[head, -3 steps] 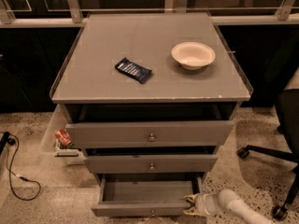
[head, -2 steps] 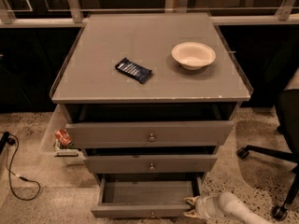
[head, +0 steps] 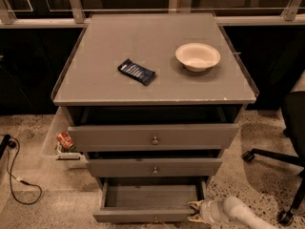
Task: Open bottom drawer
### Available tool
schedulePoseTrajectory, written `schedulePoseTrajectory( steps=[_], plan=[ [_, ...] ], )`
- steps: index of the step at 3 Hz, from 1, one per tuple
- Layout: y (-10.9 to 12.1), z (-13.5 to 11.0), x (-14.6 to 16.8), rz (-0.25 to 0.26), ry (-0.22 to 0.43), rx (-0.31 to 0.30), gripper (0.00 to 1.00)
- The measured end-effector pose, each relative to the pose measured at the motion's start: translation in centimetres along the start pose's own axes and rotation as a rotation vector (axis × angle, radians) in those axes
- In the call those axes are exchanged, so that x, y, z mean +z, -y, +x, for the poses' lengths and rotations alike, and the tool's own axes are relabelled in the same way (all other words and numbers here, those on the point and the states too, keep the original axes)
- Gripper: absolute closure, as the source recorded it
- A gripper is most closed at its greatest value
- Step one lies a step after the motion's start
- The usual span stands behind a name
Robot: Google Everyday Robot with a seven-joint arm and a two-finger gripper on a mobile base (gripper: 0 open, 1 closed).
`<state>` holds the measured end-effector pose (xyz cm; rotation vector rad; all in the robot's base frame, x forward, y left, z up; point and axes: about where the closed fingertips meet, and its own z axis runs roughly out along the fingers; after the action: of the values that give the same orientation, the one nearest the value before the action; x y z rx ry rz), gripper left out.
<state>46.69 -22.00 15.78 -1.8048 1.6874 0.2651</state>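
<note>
Fingers [head: 192, 204] of gripper [head: 193, 211] spread apart, tips at right end of bottom drawer [head: 143, 215] front; contact hard to tell. Left of fingers: bottom drawer pulled out, plain gray floor showing, knob nearly cut off by frame edge. Above: middle drawer [head: 154, 166], top drawer [head: 152, 136], slightly out, insides hidden. Far up-left: side bin [head: 51, 136] holding blurred red item [head: 64, 140]. Farthest, on cabinet top [head: 95, 80]: dark packet [head: 137, 71], white bowl [head: 198, 56].
</note>
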Motion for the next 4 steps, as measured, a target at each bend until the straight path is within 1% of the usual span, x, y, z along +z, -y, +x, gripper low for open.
schedulePoseTrajectory(
  steps=[1,2,3,4],
  plan=[
    [0.1,0.0,0.4,-0.023,0.028,0.015,0.35],
    [0.1,0.0,0.3,-0.023,0.028,0.015,0.37],
    [-2.8,0.7,-0.3,-0.039,0.063,0.035,0.6],
    [-2.6,0.3,-0.5,-0.039,0.063,0.035,0.84]
  ],
)
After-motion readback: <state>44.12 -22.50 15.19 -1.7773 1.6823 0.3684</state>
